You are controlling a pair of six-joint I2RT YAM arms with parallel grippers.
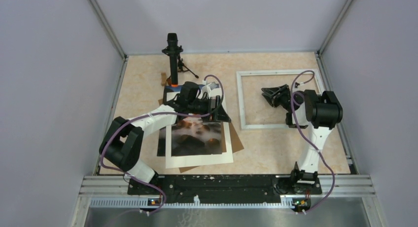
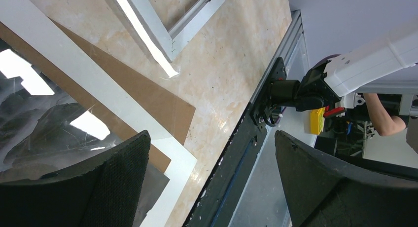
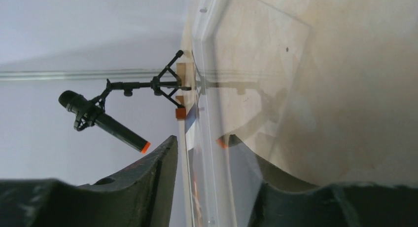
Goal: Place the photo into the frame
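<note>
The photo (image 1: 197,138), a dark rocky seascape with an orange glow and a white border, lies flat at centre-left on a brown cardboard sheet (image 1: 236,140). My left gripper (image 1: 217,110) is open and empty over its far right corner. In the left wrist view its fingers (image 2: 118,180) spread wide above the photo (image 2: 44,118) and the table edge. The white frame (image 1: 240,101) lies flat at the right. My right gripper (image 1: 272,96) is open and low inside the frame, pointing left. In the right wrist view the frame rail (image 3: 185,153) and a clear, reflective pane show between the fingers (image 3: 148,187).
A black microphone on a small tripod (image 1: 172,54) stands at the back behind the photo and also shows in the right wrist view (image 3: 103,121). Grey walls enclose the table. A black base rail (image 1: 222,182) runs along the near edge.
</note>
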